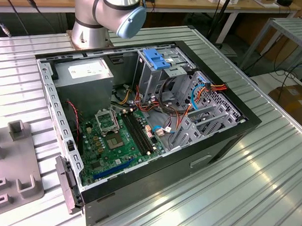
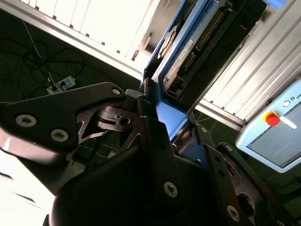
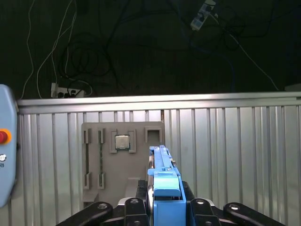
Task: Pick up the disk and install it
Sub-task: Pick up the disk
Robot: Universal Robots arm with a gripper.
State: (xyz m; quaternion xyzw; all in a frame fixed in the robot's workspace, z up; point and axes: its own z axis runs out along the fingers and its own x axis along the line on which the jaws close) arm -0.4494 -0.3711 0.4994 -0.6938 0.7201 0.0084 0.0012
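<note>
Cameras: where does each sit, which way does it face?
Exterior view: off the arm, looking down into the open black computer case on the ribbed metal table; the arm's grey-and-blue joint shows.
First wrist view: at the wrist, looking past the black gripper to a grey fixture plate.
Second wrist view: at the wrist, along the gripper's linkage and the blue-railed silver-grey disk.
Both wrist views share the gripped disk.

Slatted metal table (image 1: 268, 190) carries computer case (image 1: 189, 165) and grey fixture (image 1: 10, 181).
</note>
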